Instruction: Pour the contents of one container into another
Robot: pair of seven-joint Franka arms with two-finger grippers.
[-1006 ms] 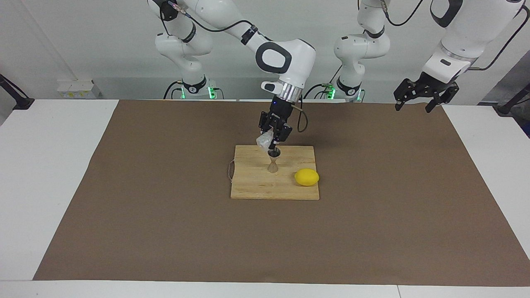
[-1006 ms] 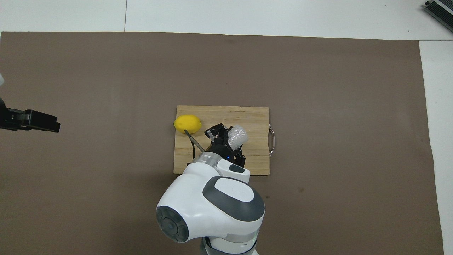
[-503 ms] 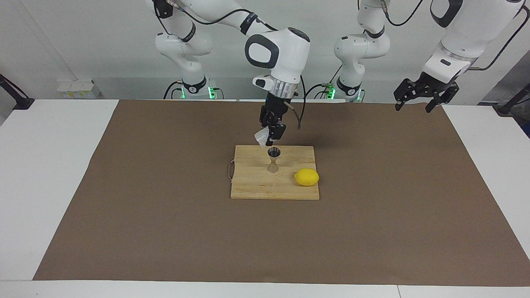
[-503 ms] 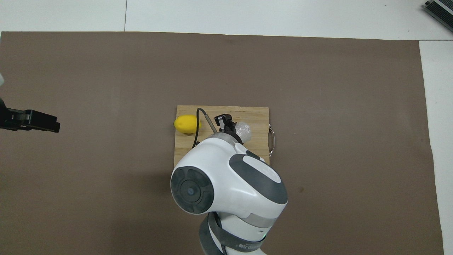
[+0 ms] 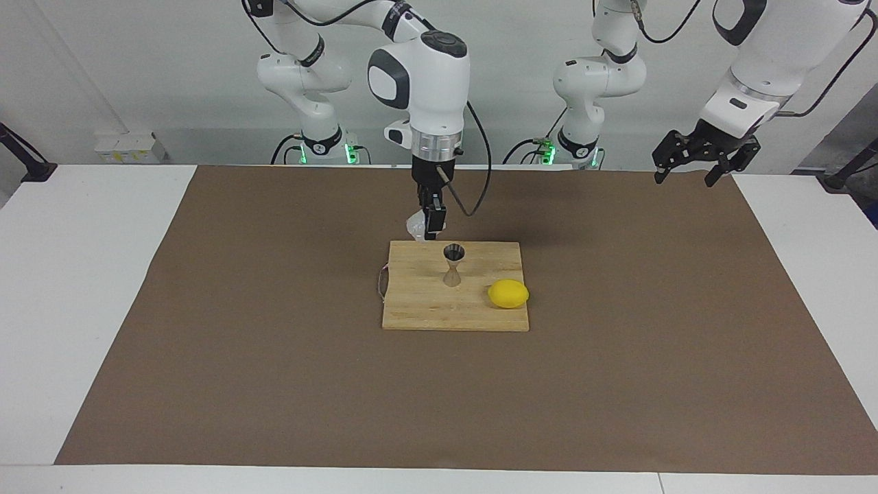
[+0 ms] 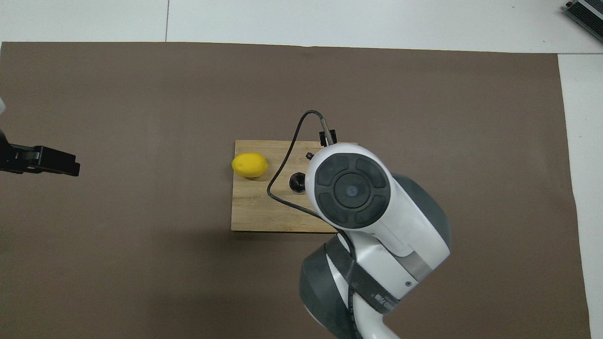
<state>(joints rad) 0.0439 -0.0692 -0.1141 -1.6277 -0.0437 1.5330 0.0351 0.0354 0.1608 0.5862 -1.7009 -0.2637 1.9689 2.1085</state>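
while the left arm waits with its left gripper [image 5: 693, 167] spread wide above the brown mat at its own end, the right gripper [image 5: 429, 230] pinches the clear glass cup [image 5: 416, 225] over the wooden board's [image 5: 425, 309] handle-side half. farther from the handle on the board stands the steel jigger [image 5: 453, 264], upright, then the lemon [image 5: 508, 293].

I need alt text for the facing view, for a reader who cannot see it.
The right gripper holds a clear glass cup in the air above a wooden board carrying a steel jigger and a lemon. The left gripper waits, open.
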